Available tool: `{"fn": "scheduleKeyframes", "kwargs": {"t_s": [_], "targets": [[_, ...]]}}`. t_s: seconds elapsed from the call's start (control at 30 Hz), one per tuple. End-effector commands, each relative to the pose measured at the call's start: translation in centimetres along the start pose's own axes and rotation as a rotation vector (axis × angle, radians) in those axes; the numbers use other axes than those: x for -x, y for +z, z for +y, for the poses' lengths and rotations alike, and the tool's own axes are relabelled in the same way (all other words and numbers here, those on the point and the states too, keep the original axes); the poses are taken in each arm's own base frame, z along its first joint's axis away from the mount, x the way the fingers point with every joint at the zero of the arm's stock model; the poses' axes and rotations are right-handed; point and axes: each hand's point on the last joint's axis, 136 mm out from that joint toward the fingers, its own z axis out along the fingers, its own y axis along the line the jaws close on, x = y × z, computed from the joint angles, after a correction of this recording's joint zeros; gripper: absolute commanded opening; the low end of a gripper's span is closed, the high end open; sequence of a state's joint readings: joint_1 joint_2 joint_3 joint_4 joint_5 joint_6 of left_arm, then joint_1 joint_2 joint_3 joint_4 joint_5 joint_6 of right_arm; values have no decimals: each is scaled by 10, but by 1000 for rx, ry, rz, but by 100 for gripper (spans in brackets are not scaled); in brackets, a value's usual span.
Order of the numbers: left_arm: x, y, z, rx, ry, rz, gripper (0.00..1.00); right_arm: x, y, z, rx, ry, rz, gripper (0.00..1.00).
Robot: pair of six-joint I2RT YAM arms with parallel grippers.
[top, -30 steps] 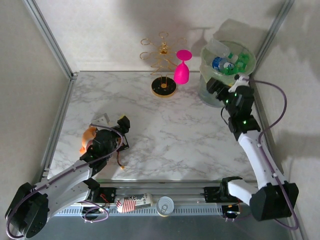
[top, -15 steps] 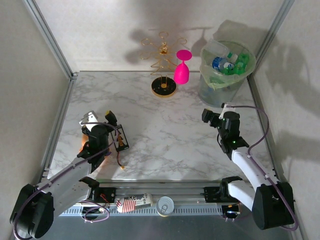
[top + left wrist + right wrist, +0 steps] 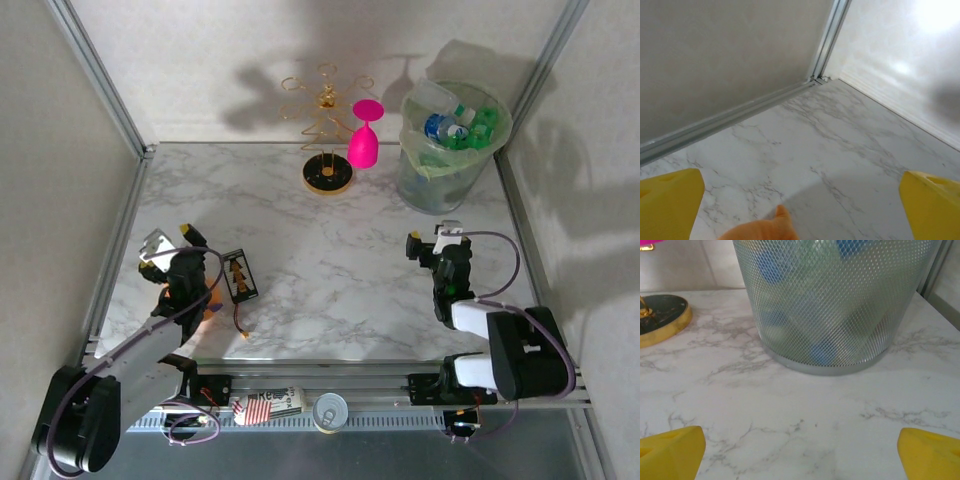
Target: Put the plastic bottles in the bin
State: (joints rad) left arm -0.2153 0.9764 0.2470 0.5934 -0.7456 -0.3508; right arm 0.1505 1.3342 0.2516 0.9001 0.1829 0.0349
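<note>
The plastic bottles [image 3: 455, 125], clear ones with blue caps and labels beside green ones, lie piled inside the tall round grey mesh bin [image 3: 425, 185], which is lined with a pale green bag. The bin stands at the far right corner of the white marbled surface [image 3: 330, 250]. The right pincer [image 3: 432, 240] sits low in front of the bin, apart from it, its yellow-tipped fingers [image 3: 670, 450] spread wide and holding nothing. The left pincer [image 3: 170, 240] is near the surface's left edge, also wide apart and empty. Just below it is an orange thing [image 3: 767, 227] I cannot make out.
</note>
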Motion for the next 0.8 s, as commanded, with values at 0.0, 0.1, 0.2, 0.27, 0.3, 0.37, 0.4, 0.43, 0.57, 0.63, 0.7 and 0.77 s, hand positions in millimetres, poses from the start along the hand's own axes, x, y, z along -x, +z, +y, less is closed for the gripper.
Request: {"fn": "scheduleKeyframes", "kwargs": {"t_s": [0.0,0.1,0.2,0.27,0.3,0.37,0.4,0.43,0.57,0.63,0.7,0.77], "targets": [[-3,2,13,47,17,-31,100,26,4,-2,-4,-2,-106,99],[-10,6,10,37,59,-23,99,32,3,0,9,-9,-131,99],[-14,11,6,31,92,-29,100,27,6,1,15,-16,-107,99],[-18,15,1,20,114,-35,100,25,11,2,16,-24,-88,99],[-19,17,-3,9,124,-40,100,24,14,2,16,-31,-78,99],[-22,22,-11,-13,146,-44,100,23,18,5,29,-41,-65,99],[-25,25,-17,-29,168,-34,100,23,17,6,35,-43,-69,99],[-26,28,-23,-53,178,-31,100,24,15,5,37,-43,-76,99],[-31,30,-53,-211,200,-28,100,26,0,3,36,-33,-125,99],[-40,29,-59,-276,206,-31,100,23,-4,1,28,-28,-127,99],[-45,33,-58,-283,205,-5,100,25,-6,-5,-5,-29,-146,99],[-42,34,-55,-303,171,-19,100,30,-10,-14,-47,-25,-184,99]]}}
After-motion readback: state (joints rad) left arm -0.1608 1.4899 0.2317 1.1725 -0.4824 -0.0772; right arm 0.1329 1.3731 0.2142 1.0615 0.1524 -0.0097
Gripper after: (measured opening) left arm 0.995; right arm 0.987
